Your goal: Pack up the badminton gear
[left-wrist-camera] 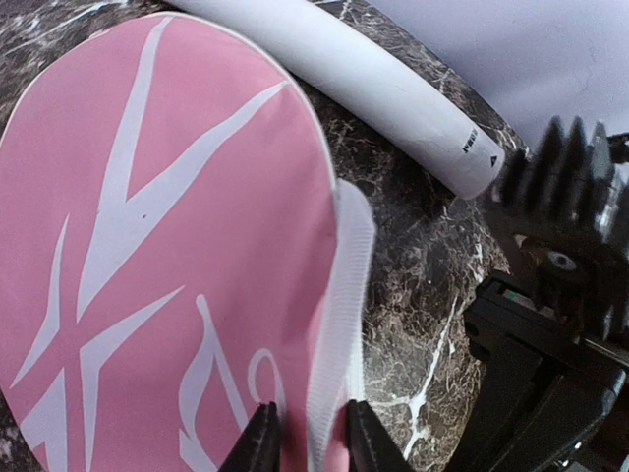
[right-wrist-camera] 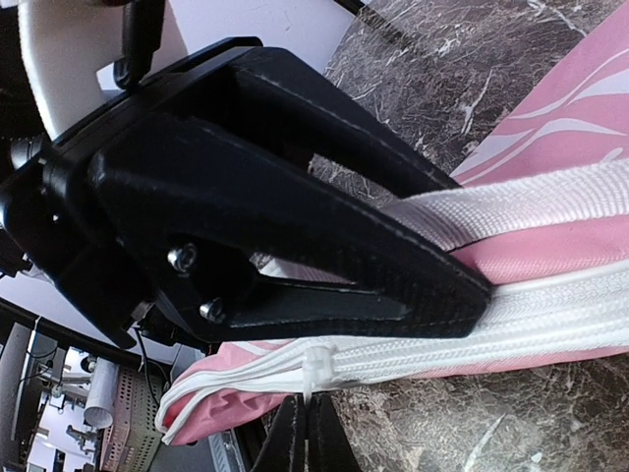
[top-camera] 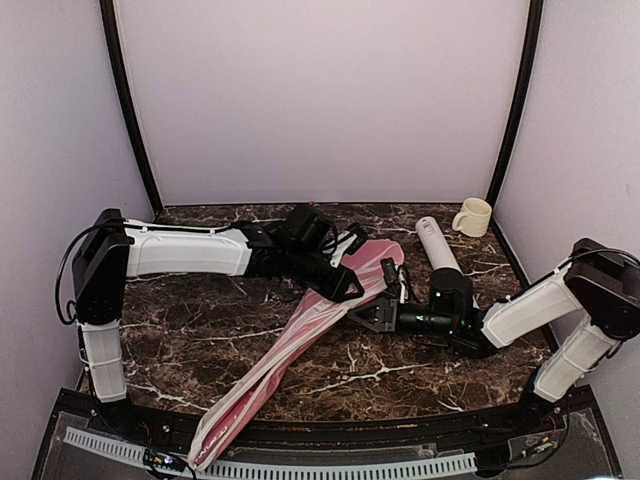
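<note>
The pink lettered racquet cover (top-camera: 300,340) lies diagonally from the front left to the table's middle. My left gripper (top-camera: 348,283) is at its wide head end, jaws closing on the white webbing strap (left-wrist-camera: 339,324) at the cover's edge (left-wrist-camera: 147,246). My right gripper (top-camera: 368,313) sits just right of it, shut on the white zipper pull (right-wrist-camera: 316,369) of the cover's white zipper (right-wrist-camera: 550,315). The left gripper's black finger (right-wrist-camera: 295,226) fills the right wrist view. The white tube (top-camera: 437,245) lies behind the right gripper. Racquets and shuttlecocks are out of view.
A cream mug (top-camera: 472,217) stands at the back right corner beside the tube's far end. The tube's near end (left-wrist-camera: 472,152) lies close to the right arm's black wrist (left-wrist-camera: 560,324). Dark marble table (top-camera: 200,330) is walled on three sides.
</note>
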`<state>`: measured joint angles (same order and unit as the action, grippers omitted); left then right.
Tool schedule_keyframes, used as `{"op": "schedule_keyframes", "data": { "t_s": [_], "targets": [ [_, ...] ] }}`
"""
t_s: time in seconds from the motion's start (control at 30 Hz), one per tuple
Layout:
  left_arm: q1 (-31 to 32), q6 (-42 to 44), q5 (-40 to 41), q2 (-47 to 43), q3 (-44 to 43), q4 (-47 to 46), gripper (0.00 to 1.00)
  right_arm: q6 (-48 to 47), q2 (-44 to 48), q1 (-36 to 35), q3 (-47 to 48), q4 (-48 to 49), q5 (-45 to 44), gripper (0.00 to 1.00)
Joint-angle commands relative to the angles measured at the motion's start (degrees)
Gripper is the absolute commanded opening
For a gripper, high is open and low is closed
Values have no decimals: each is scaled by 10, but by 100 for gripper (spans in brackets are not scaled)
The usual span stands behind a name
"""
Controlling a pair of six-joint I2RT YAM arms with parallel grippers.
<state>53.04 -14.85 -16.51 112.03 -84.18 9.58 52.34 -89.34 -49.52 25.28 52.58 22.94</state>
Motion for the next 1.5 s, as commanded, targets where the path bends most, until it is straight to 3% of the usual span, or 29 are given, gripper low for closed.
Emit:
{"op": "schedule_keyframes", "data": {
  "t_s": [0.0, 0.1, 0.43, 1.17, 1.47],
  "targets": [
    [-2, 11, -21, 3, -14, 14, 12, -11, 4, -4, 1, 34, -7, 0],
    [-6, 6, -16, 2, -13, 13, 0, -12, 5, -4, 1, 28, -10, 0],
    [-25, 1, 74, -29, -4, -4, 0, -51, 16, -5, 43, -78, -16, 0],
    [-109, 38, 246, -88, -1, -12, 0, -41, -101, -93, 184, -98, 54, 0],
    [-166, 35, 273, -99, 6, -12, 0, -90, -85, -120, 218, -207, 70, 0]
  ]
}}
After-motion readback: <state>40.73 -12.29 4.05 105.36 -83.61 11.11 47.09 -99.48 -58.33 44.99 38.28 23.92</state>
